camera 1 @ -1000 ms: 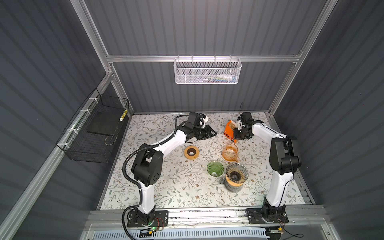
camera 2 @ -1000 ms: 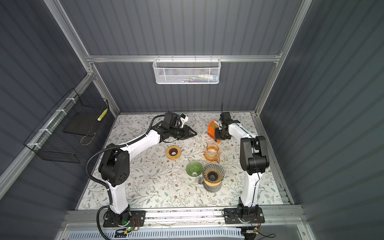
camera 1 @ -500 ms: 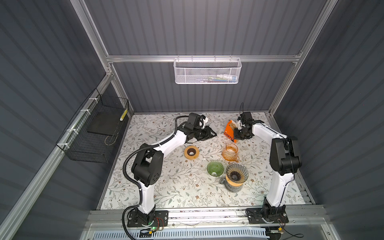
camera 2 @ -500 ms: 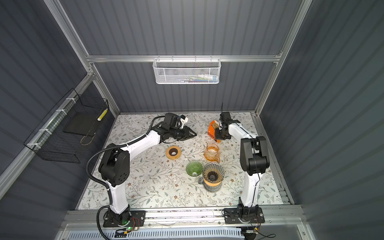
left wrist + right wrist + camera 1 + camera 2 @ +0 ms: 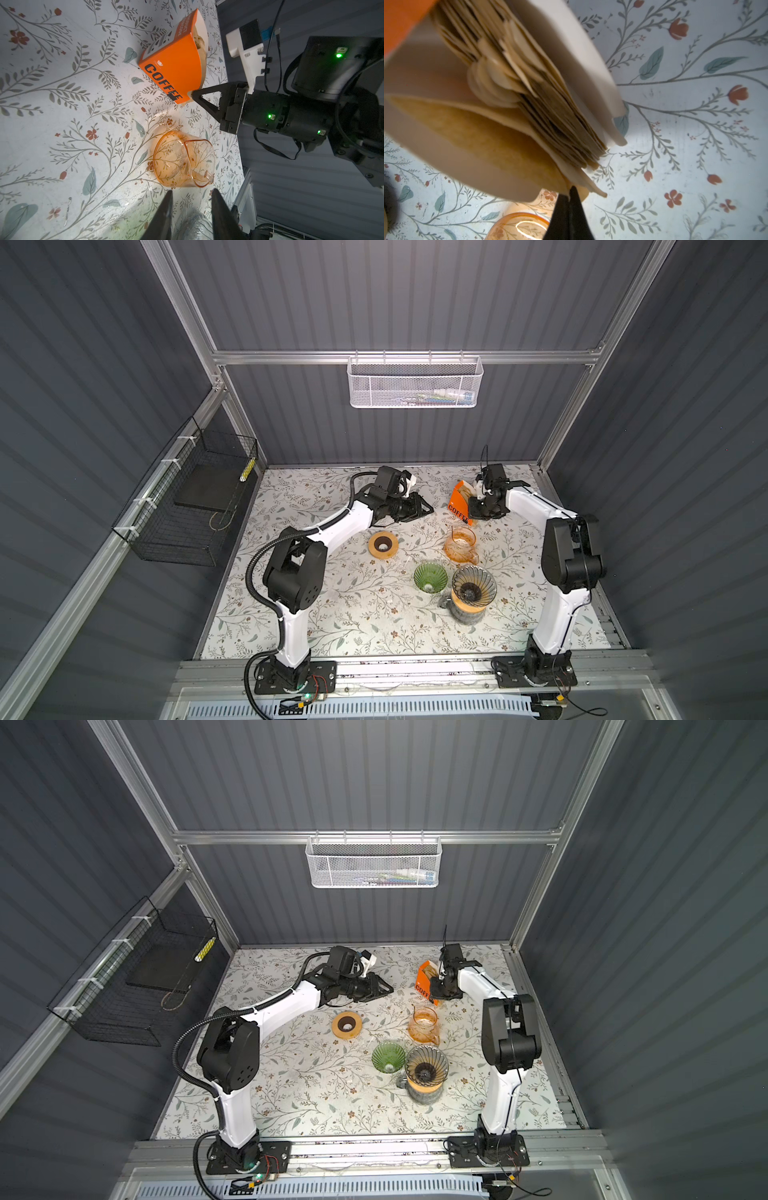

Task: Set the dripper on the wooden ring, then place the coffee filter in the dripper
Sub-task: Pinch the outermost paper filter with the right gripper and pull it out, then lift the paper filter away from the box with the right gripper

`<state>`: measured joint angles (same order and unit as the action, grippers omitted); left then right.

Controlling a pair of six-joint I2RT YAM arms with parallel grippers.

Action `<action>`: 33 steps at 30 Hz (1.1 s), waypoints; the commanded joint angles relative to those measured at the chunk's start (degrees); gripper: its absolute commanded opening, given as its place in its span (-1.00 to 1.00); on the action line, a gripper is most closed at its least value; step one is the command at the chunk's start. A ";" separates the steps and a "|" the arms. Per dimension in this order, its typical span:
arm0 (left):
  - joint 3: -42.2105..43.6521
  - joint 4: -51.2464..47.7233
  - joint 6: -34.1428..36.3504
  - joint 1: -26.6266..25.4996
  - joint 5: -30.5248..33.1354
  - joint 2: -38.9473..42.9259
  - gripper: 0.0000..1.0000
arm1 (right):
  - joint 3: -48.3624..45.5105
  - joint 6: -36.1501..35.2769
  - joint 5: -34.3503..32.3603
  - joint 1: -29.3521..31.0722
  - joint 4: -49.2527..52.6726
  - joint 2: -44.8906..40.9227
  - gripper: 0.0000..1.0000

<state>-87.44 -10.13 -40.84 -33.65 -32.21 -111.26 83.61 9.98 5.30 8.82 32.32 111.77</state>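
An orange box (image 5: 457,499) (image 5: 424,979) (image 5: 176,62) marked COFFEE lies at the back right, its open end showing a stack of brown coffee filters (image 5: 529,93). My right gripper (image 5: 471,511) (image 5: 569,193) is shut on the corner of one coffee filter (image 5: 496,139) at the box's mouth. My left gripper (image 5: 428,510) (image 5: 192,191) hovers left of the box, open, with nothing held. A green glass dripper (image 5: 430,576) (image 5: 388,1056) stands near the front. Beside it, a smoky ribbed dripper (image 5: 473,587) (image 5: 427,1067) sits on a glass server.
An orange glass carafe (image 5: 460,545) (image 5: 182,160) stands just in front of the box. A tan ring (image 5: 383,544) lies on the floral mat (image 5: 332,614) to its left. A black wire basket (image 5: 195,506) hangs on the left wall, a white one (image 5: 415,381) on the back rail.
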 commanded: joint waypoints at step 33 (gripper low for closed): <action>3.75 -2.10 2.90 0.43 1.68 7.53 -0.36 | -10.99 2.00 -2.05 1.20 6.76 -19.88 -1.00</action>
<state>-84.58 -10.57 -40.07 -33.65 -31.27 -106.30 73.78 11.42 4.03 9.56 36.47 94.26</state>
